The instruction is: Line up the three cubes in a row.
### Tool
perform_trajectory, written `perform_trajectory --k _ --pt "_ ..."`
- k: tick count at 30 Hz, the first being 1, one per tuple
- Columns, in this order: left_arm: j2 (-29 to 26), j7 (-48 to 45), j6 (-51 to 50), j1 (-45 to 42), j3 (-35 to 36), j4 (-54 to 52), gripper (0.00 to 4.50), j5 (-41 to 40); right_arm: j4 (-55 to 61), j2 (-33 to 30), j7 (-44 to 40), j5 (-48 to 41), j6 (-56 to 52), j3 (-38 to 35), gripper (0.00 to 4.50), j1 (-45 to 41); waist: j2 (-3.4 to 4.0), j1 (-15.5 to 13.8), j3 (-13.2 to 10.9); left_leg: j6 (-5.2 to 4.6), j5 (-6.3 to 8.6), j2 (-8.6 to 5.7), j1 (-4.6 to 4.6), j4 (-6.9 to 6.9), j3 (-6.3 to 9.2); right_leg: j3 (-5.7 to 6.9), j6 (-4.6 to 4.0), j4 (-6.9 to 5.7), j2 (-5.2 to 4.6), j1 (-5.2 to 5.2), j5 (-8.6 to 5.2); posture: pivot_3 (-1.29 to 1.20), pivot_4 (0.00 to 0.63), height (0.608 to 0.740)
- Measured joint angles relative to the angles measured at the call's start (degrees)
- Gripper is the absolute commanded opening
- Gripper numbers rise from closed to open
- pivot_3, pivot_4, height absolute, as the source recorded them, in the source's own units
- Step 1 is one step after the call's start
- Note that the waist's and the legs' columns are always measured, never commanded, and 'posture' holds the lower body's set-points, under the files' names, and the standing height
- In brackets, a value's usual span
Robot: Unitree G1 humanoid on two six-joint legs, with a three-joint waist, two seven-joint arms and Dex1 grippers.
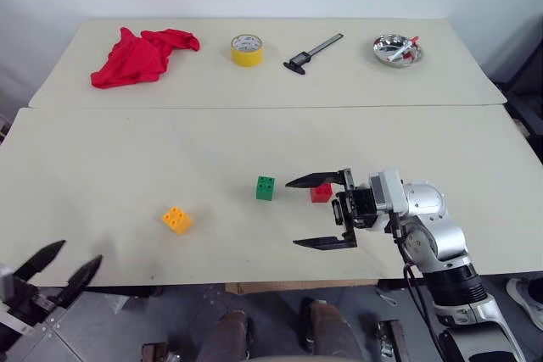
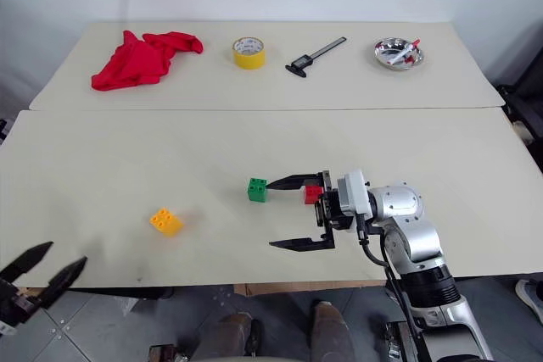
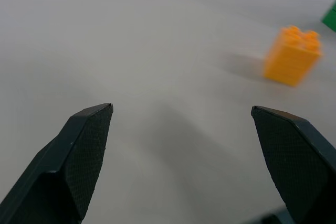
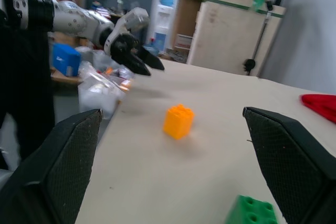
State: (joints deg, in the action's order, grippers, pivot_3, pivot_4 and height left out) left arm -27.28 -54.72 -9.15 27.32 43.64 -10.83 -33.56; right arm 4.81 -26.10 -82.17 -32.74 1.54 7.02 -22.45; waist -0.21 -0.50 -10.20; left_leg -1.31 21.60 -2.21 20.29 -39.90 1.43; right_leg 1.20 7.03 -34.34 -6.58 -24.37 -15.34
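Note:
Three cubes sit on the near table. The green cube (image 1: pixel 265 187) is in the middle, and the red cube (image 1: pixel 321 192) is just to its right. Further left and nearer the front edge is the orange-yellow cube (image 1: pixel 177 219). My right gripper (image 1: pixel 293 214) points left, level over the table, and is open with nothing between its fingers. Its far finger (image 1: pixel 314 181) passes in front of the red cube, with its tip close to the green cube. My left gripper (image 1: pixel 79 253) is open and empty at the table's front left edge, well apart from the orange-yellow cube (image 3: pixel 292 56).
On the far table lie a red cloth (image 1: pixel 140 55), a yellow tape roll (image 1: pixel 247 49), a caliper (image 1: pixel 312 52) and a metal bowl (image 1: pixel 397 49). A seam (image 1: pixel 254 108) divides the two tables. Bare tabletop stretches left of the cubes.

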Motion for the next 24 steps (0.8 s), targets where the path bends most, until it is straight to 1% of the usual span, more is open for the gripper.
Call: perform_trajectory --k 3,7,9,15,18,21,24 --pt "-0.9 1.07 1.18 -4.21 -4.67 -2.34 4.48 1.01 -0.24 -0.19 -0.47 0.03 0.01 -0.09 4.5 -0.65 0.01 -0.1 0.0 0.08 -0.03 0.01 -0.06 0.0 0.01 0.01 -0.04 -0.13 0.03 -0.01 -0.01 0.0 0.15 0.74" --pt "-2.81 2.23 0.94 -7.98 -10.24 -2.67 4.48 2.73 -0.54 -0.92 -0.88 0.05 -0.31 -0.34 4.5 -1.04 0.03 0.79 0.0 0.1 -0.01 0.01 -0.06 0.12 -0.06 0.03 -0.09 -0.22 0.08 -0.12 -0.04 0.0 0.15 0.74" --pt "-2.88 2.86 0.81 -10.04 -13.22 -2.48 4.48 3.85 -0.64 -1.04 -0.89 0.06 -0.34 -0.53 4.5 -1.11 0.03 0.86 0.0 0.1 -0.01 0.05 -0.06 0.16 -0.1 0.1 -0.09 -0.31 0.15 -0.14 -0.03 0.0 0.15 0.74" --pt "-2.99 3.38 0.69 -11.55 -18.85 -1.45 4.48 5.81 -0.64 -1.08 -0.78 0.16 -0.37 -0.55 4.5 -1.06 0.03 0.79 0.0 0.09 -0.01 0.06 -0.06 0.2 -0.2 0.24 -0.09 -0.25 0.17 -0.16 -0.03 0.0 0.15 0.74" --pt "-2.99 5.03 0.65 -13.17 -20.72 0.63 3.92 7.55 -0.26 -1.16 -0.05 0.5 -0.39 -0.61 4.5 -0.49 0.03 0.55 0.0 0.08 -0.01 0.05 -0.06 0.18 -0.2 0.26 -0.08 -0.18 0.16 -0.16 -0.03 0.0 0.15 0.74" --pt "-3.23 5.76 1.01 -13.54 -21.28 1.66 2.96 8.42 0.08 -1.4 0.96 0.74 -0.39 -0.78 4.5 0.68 0.03 0.62 0.0 0.08 -0.01 0.05 -0.06 0.19 -0.21 0.24 -0.08 -0.21 0.15 -0.16 -0.03 0.0 0.15 0.74" --pt "-4.82 4.63 2.37 -14.76 -22.12 2.82 2.0 9.03 0.08 -1.64 1.54 0.87 -0.38 -0.89 4.5 0.83 0.03 0.64 0.0 0.09 -0.01 0.05 -0.06 0.19 -0.21 0.26 -0.08 -0.18 0.15 -0.17 -0.03 0.0 0.15 0.74"
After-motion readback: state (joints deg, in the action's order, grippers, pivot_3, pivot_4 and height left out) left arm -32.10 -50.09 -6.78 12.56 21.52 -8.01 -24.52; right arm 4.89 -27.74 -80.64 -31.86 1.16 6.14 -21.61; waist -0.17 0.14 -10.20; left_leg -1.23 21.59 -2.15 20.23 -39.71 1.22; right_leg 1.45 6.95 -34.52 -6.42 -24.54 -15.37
